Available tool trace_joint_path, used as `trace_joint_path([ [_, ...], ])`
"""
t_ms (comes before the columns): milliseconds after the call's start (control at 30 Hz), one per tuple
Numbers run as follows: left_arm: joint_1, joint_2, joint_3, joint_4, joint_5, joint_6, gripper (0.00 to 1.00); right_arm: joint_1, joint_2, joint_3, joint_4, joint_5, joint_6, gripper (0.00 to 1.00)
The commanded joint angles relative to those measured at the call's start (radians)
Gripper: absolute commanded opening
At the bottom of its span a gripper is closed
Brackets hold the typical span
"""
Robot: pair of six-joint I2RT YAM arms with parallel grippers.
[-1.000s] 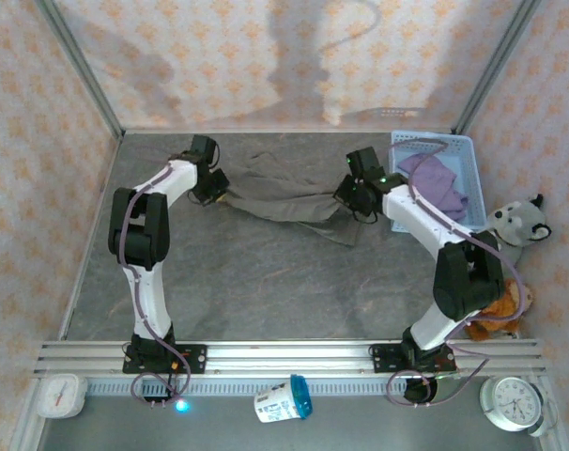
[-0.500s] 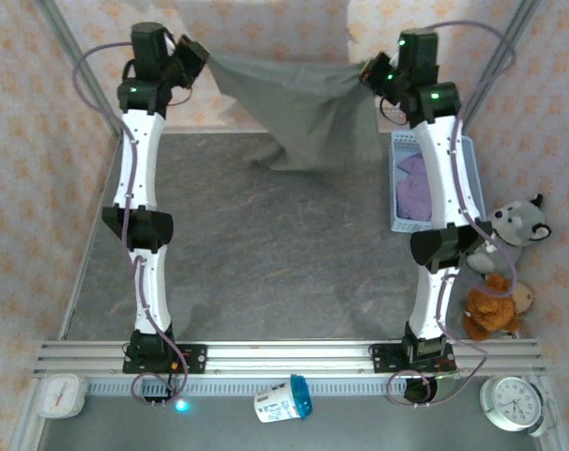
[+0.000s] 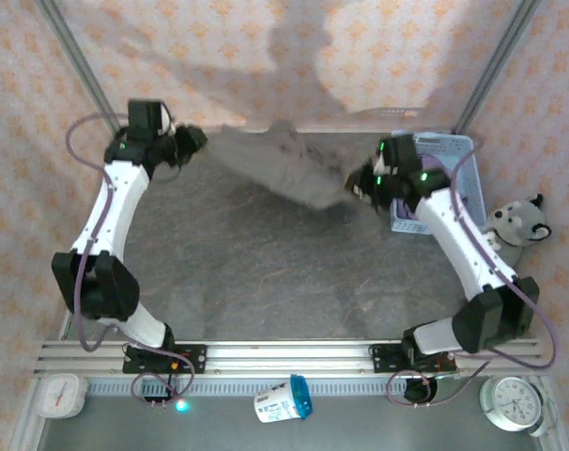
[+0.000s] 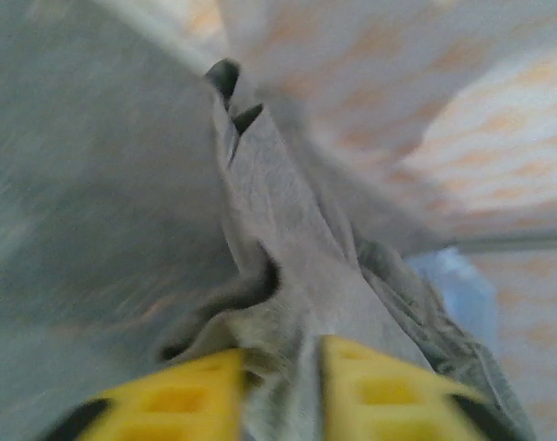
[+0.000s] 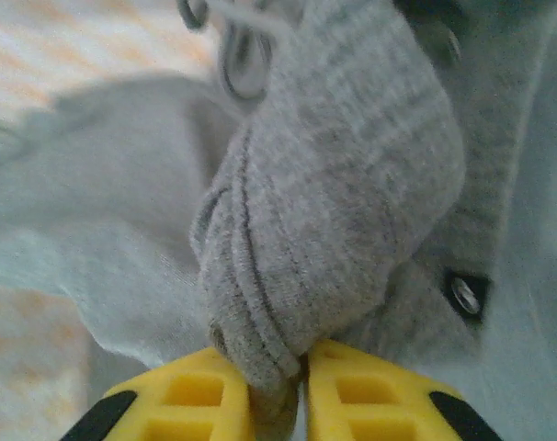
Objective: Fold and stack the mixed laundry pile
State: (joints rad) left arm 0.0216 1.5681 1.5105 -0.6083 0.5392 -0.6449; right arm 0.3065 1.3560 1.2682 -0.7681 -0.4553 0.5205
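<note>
Above the table (image 3: 247, 272) hangs the olive-grey garment (image 3: 284, 167), left of the basket (image 3: 458, 150) with its long axis running toward the basket. I have both ends pinched. The left gripper (image 3: 192, 139) is clenched on the end well away from the basket. The right gripper (image 3: 357, 185) is clenched on a bunched corner just beside it. To lay the garment flat, I judge both ends must lower evenly.

Robot lab cell dressed like a home: wallpapered panels (image 3: 266, 47) in metal framing (image 3: 81, 70), arms (image 3: 111, 211) bolted to a rail (image 3: 284, 352), clock (image 3: 516, 402) and plush wolf (image 3: 519, 225) alongside.
</note>
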Motion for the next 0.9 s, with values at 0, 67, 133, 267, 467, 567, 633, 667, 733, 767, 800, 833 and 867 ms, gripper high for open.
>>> trace_joint_path([
  [0,0.005,-0.066,-0.216,-0.067,-0.067,0.126,1.0,0.029,-0.147,-0.186,0.019,0.07,0.079,0.62],
  [67,0.004,-0.057,-0.278,-0.076,-0.078,0.14,1.0,0.029,-0.163,-0.223,0.016,0.127,0.079,0.67],
  [133,0.003,-0.033,-0.306,-0.057,-0.077,0.117,1.0,0.028,-0.132,-0.21,0.016,0.147,0.066,0.67],
  [267,-0.02,0.031,-0.307,0.035,-0.046,0.048,0.91,0.064,0.007,-0.123,0.049,0.163,0.048,0.63],
  [467,-0.14,0.158,-0.248,0.099,-0.106,0.028,0.46,0.123,0.228,-0.056,0.204,0.202,0.095,0.45],
  [567,-0.167,0.233,-0.253,0.134,-0.126,-0.005,0.37,0.149,0.344,-0.016,0.234,0.231,0.105,0.38],
  [633,-0.17,0.27,-0.268,0.14,-0.148,-0.012,0.37,0.159,0.405,-0.002,0.229,0.251,0.116,0.36],
  [667,-0.17,0.286,-0.275,0.131,-0.156,-0.008,0.37,0.16,0.431,-0.007,0.227,0.256,0.128,0.36],
  [733,-0.17,0.303,-0.298,0.111,-0.169,0.013,0.38,0.16,0.457,-0.036,0.228,0.265,0.145,0.36],
  [767,-0.17,0.304,-0.316,0.096,-0.177,0.027,0.38,0.16,0.463,-0.06,0.233,0.267,0.154,0.36],
  [800,-0.17,0.3,-0.339,0.086,-0.184,0.04,0.38,0.161,0.466,-0.087,0.241,0.264,0.159,0.37],
  [833,-0.172,0.291,-0.364,0.081,-0.189,0.052,0.38,0.16,0.465,-0.11,0.246,0.259,0.166,0.37],
  [867,-0.172,0.279,-0.398,0.078,-0.195,0.066,0.38,0.161,0.459,-0.137,0.254,0.252,0.171,0.38],
])
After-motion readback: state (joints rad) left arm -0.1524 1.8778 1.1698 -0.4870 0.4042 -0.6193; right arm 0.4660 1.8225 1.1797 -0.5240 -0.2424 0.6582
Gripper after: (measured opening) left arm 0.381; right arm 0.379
